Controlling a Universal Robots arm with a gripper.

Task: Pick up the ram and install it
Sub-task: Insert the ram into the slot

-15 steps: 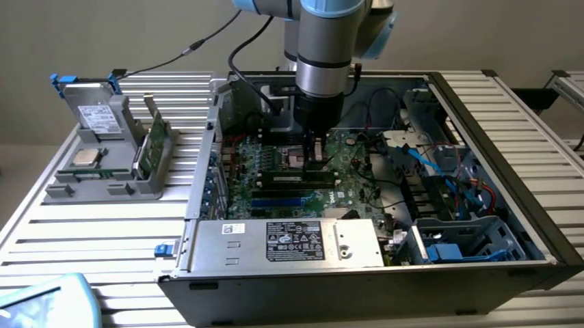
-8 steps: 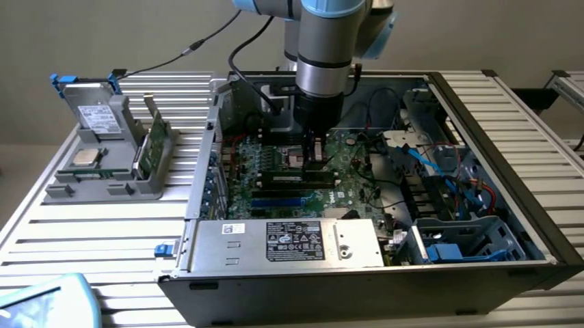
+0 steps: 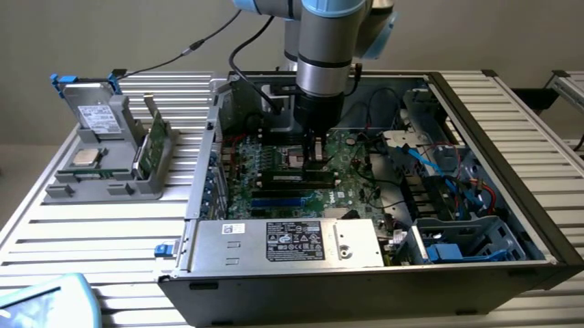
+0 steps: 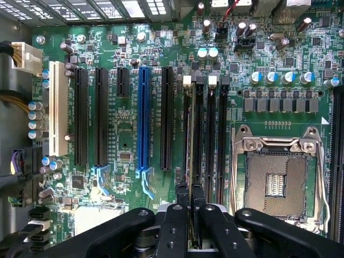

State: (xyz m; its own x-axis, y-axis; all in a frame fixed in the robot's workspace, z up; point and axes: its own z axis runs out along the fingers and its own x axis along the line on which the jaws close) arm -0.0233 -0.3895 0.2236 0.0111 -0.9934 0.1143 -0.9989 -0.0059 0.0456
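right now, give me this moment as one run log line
gripper: shut on ram | ram: edge-on, lined along memory slots | seated: cannot tell | where: inside pc case

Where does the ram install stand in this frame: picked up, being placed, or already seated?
Done: the ram has been picked up and is inside the case, over the motherboard. In hand: the gripper is shut on it, and the stick, seen edge-on, is lined up along the black memory slots. Left: seating it. Whether it is pressed fully home cannot be told.
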